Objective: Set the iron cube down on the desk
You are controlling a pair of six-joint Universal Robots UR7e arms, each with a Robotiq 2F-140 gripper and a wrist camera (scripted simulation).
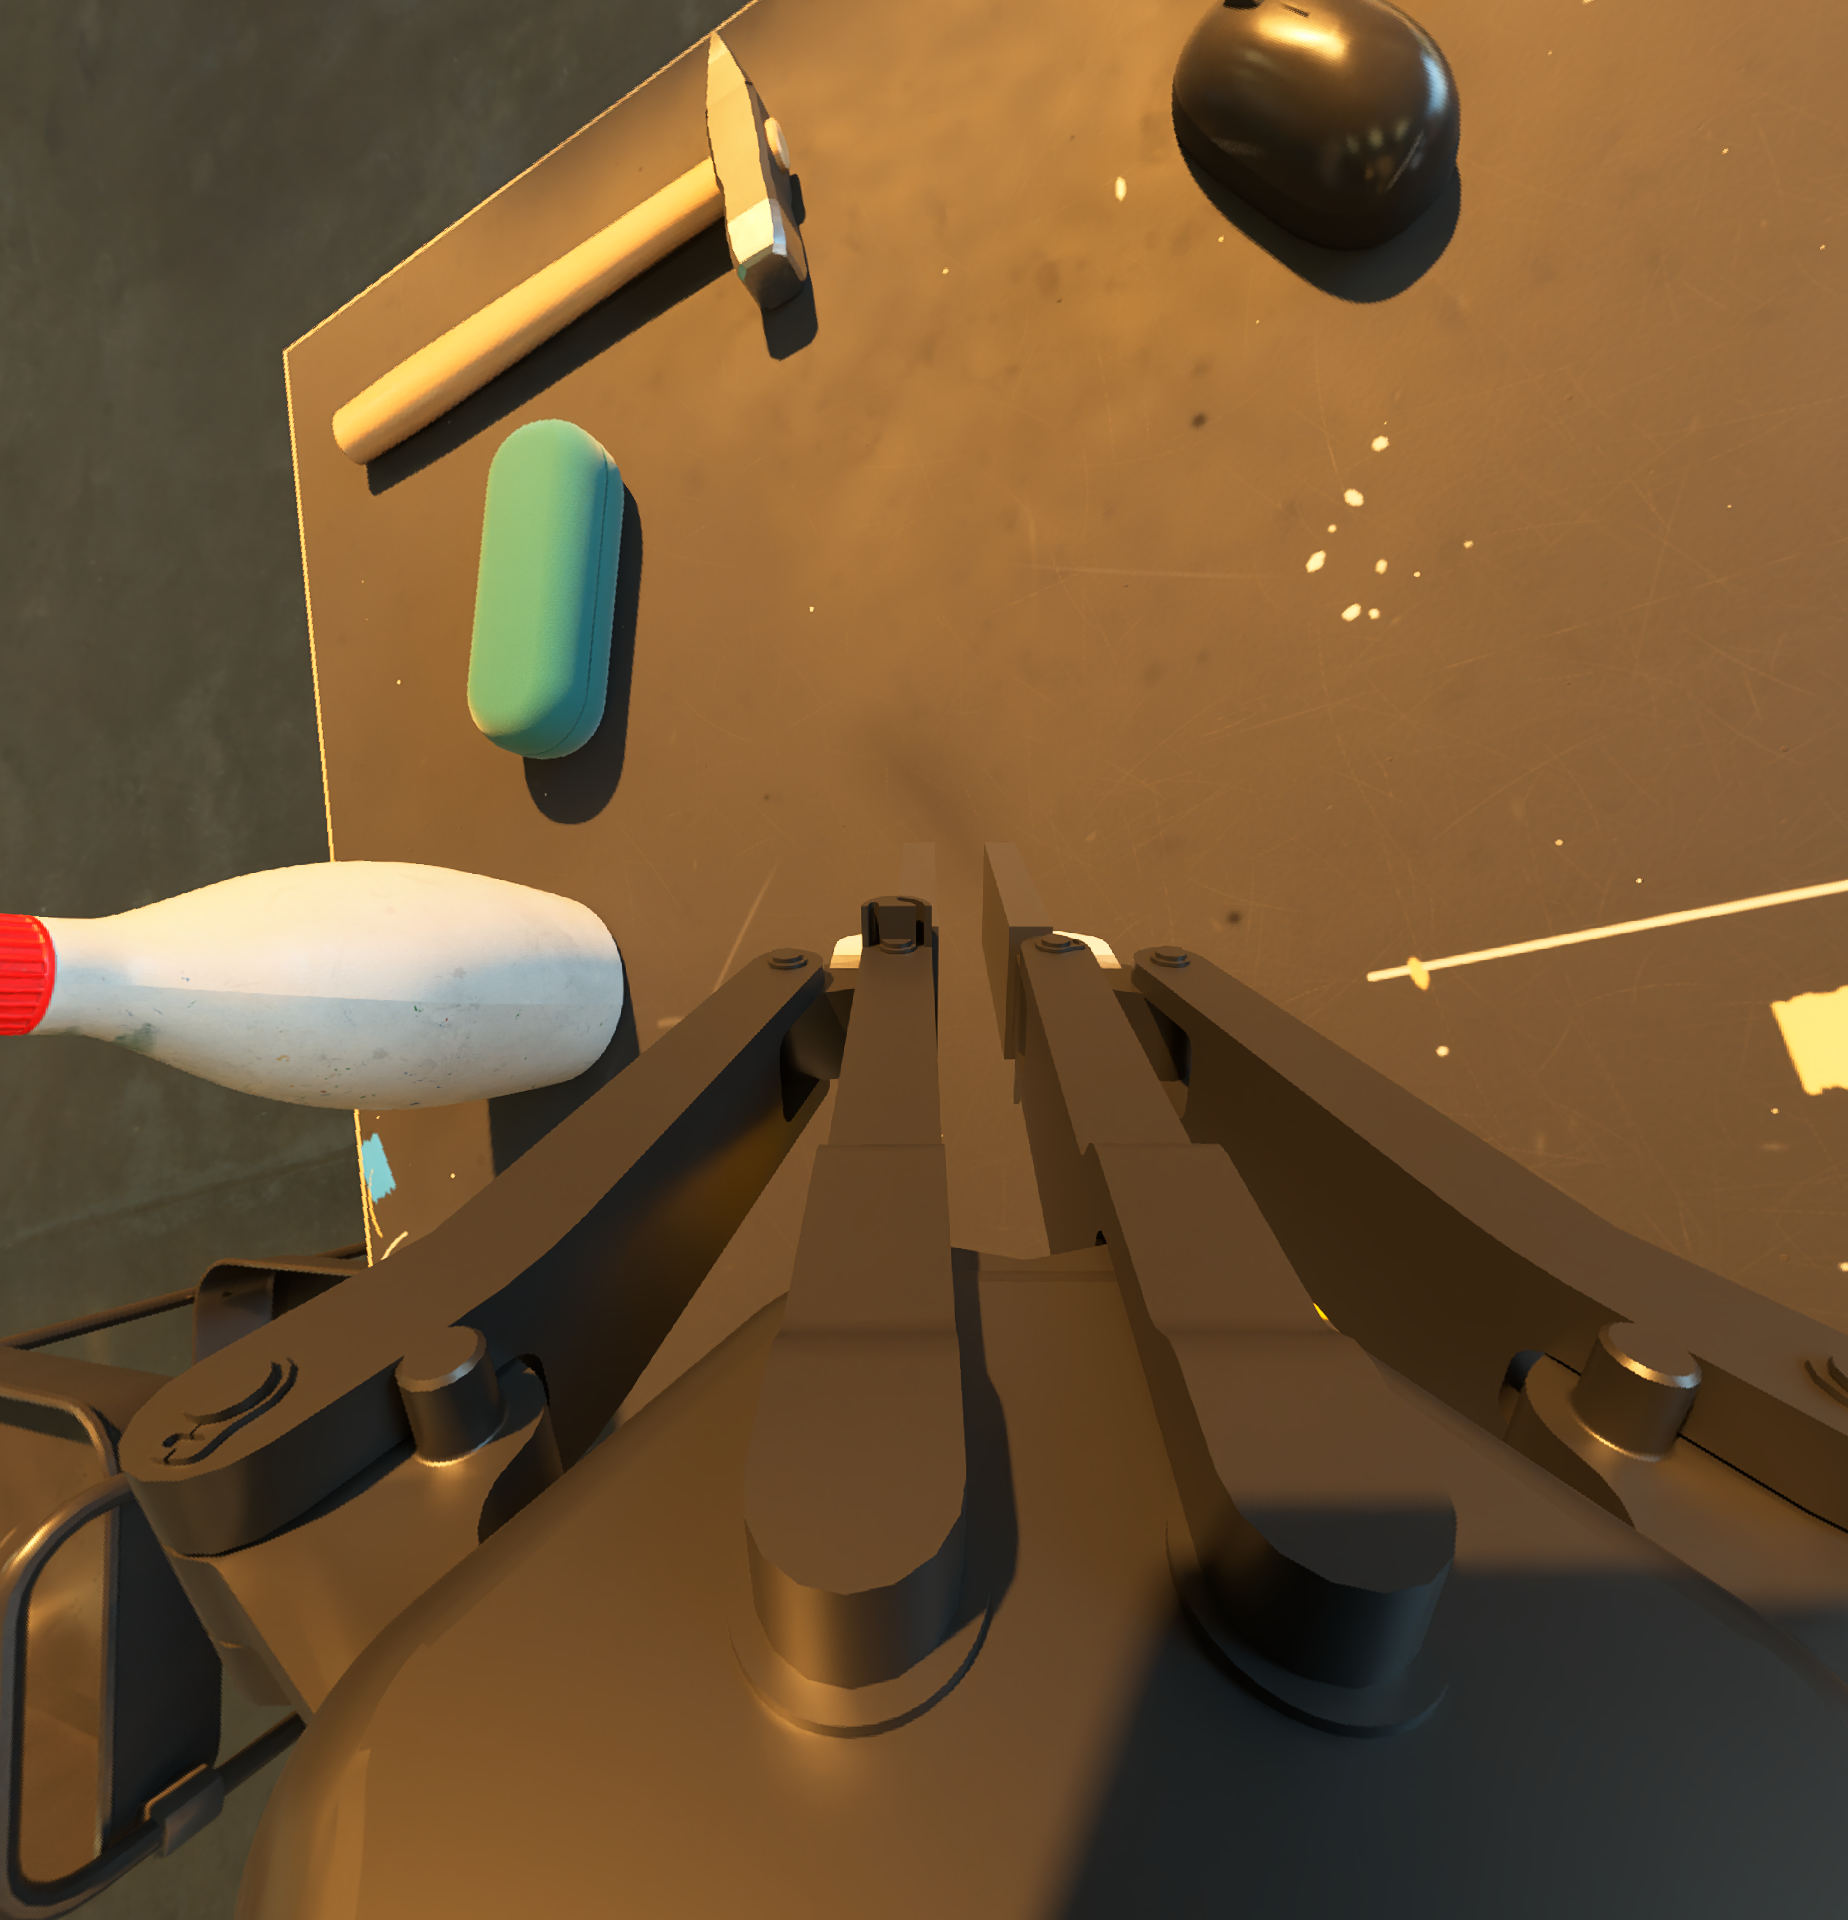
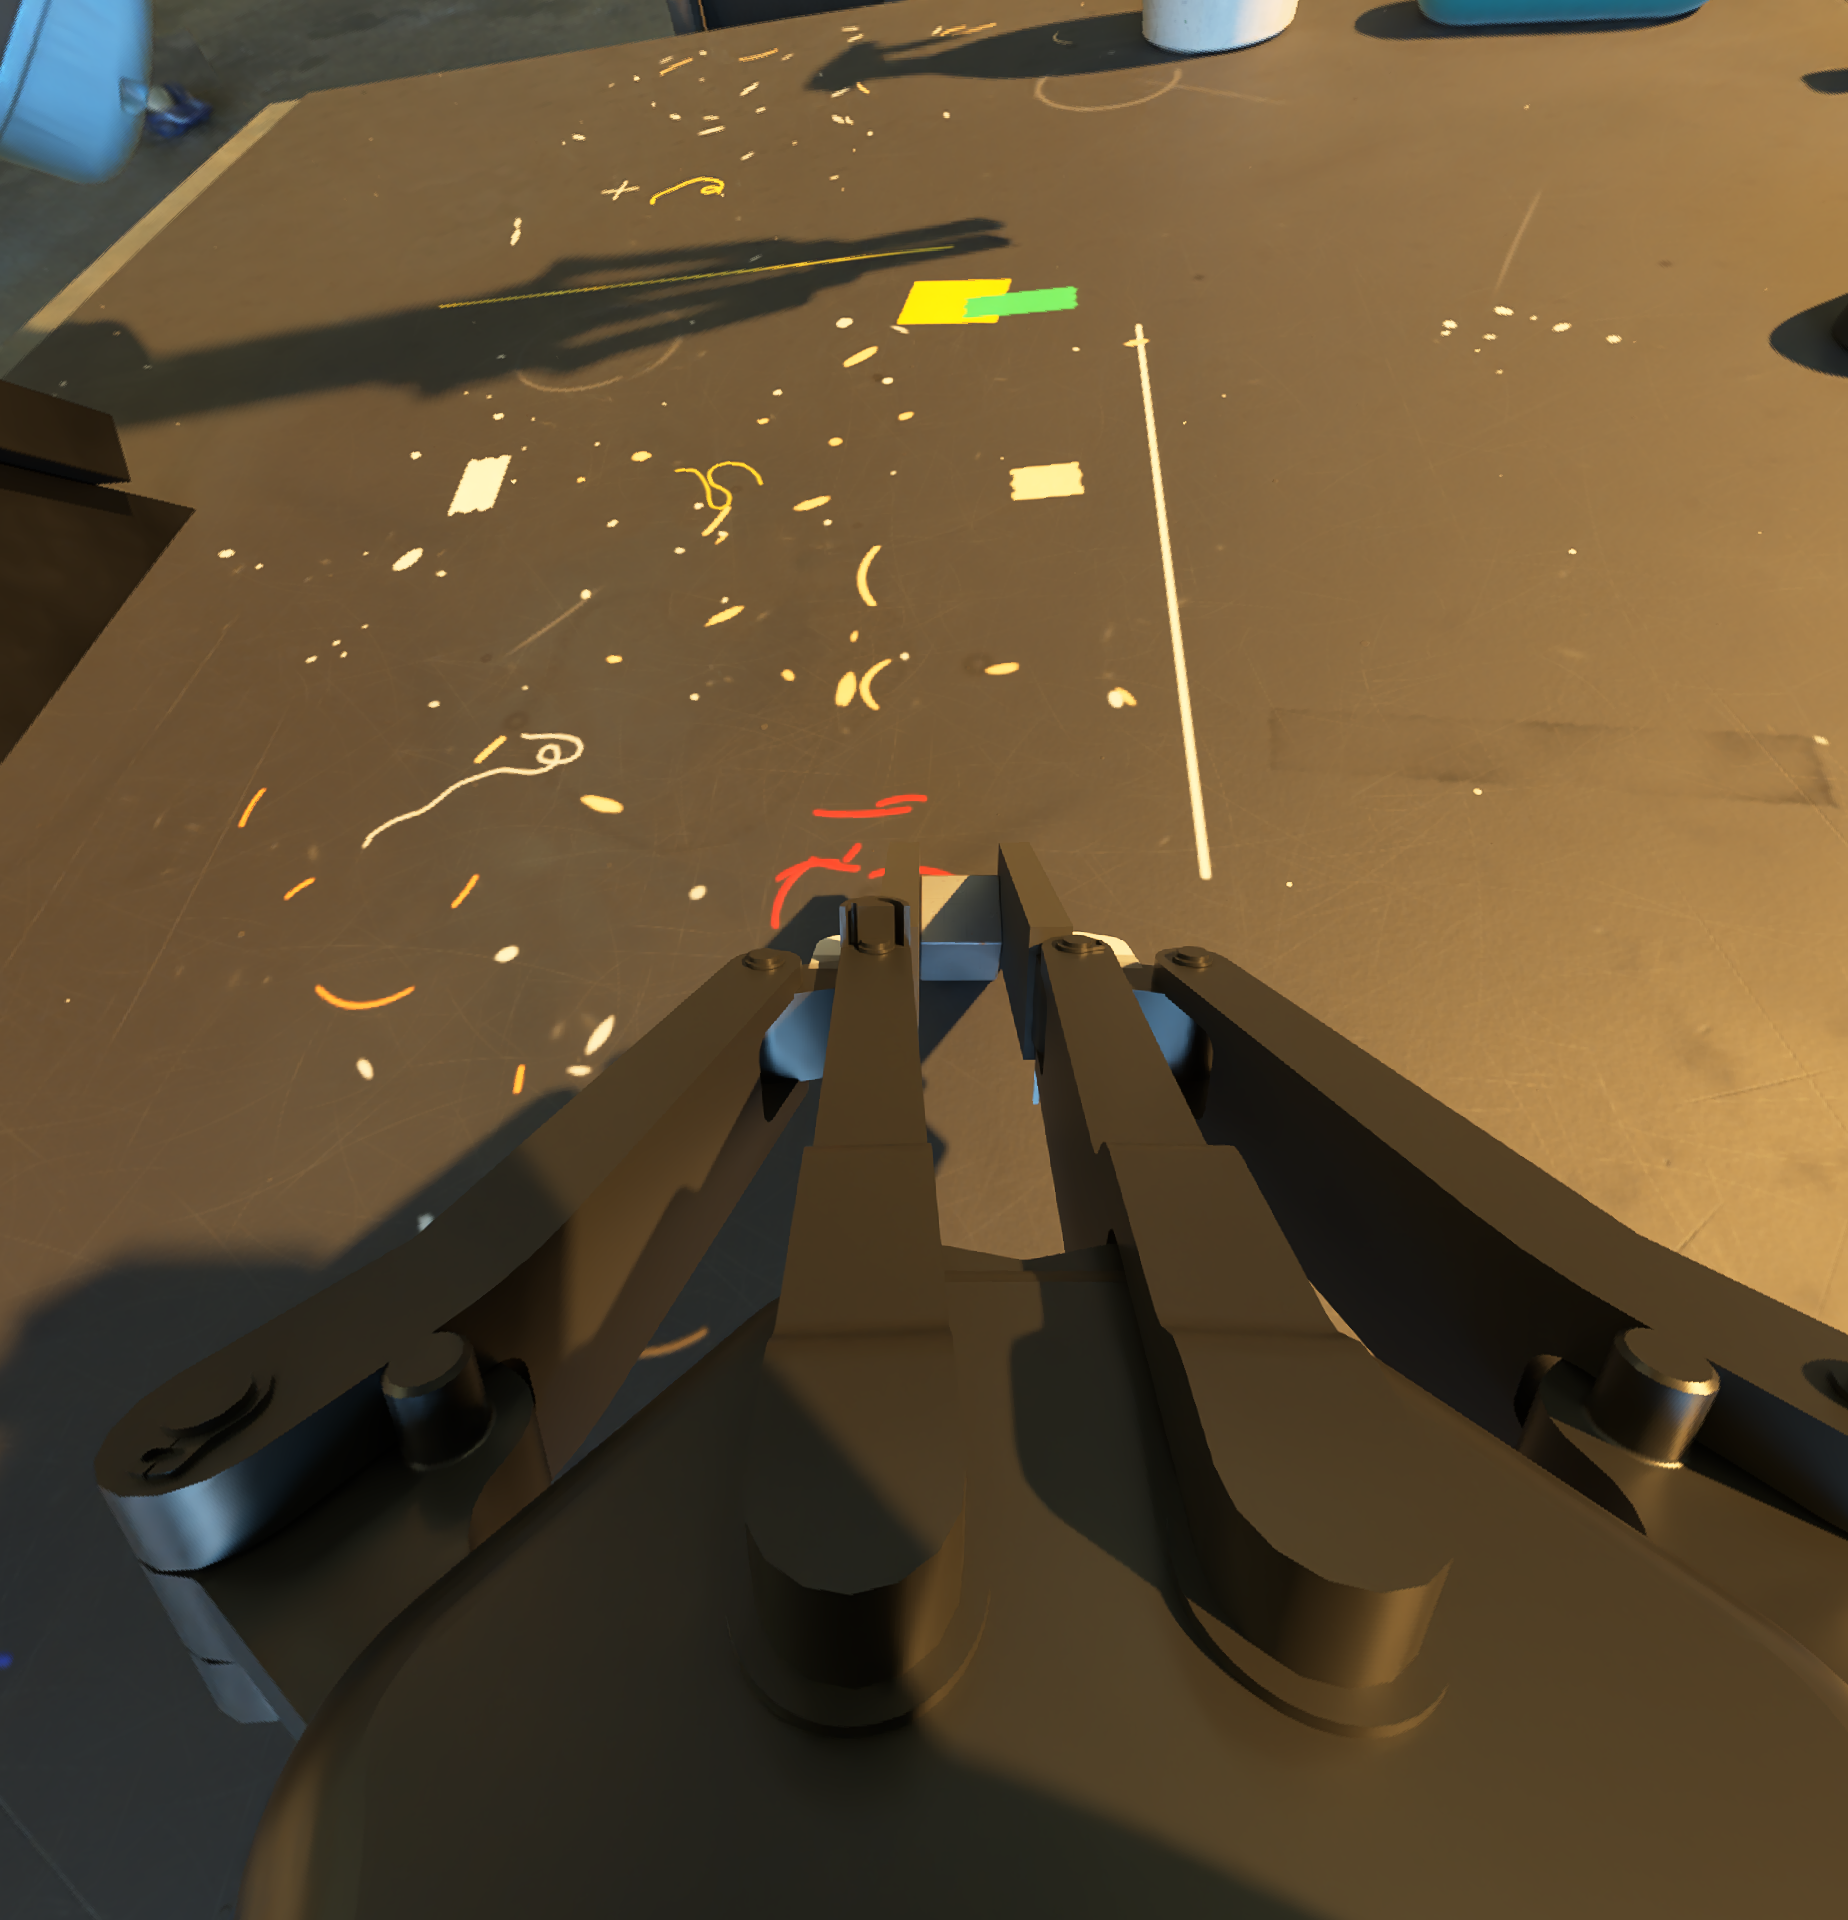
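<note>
The desk [image 2: 1419, 623] spreads wide beneath both grippers, and on it, left of the left gripper's [image 1: 959, 868] fingers, stands a white bowling pin [image 1: 348, 982], with a hammer [image 1: 577, 260] and green case [image 1: 546, 587] ahead-left. Those fingers sit drawn together, holding nothing. The right gripper [image 2: 958, 868] is clamped on the iron cube [image 2: 959, 920], squeezed between its fingertips just above the desk.

Brown scuffed surface [image 1: 1107, 623], paint-flecked. On it: hammer [image 1: 577, 260] near the edge, green case [image 1: 546, 587] beside it, black mouse [image 1: 1315, 114], white bowling pin [image 1: 328, 982] standing near the edge.
</note>
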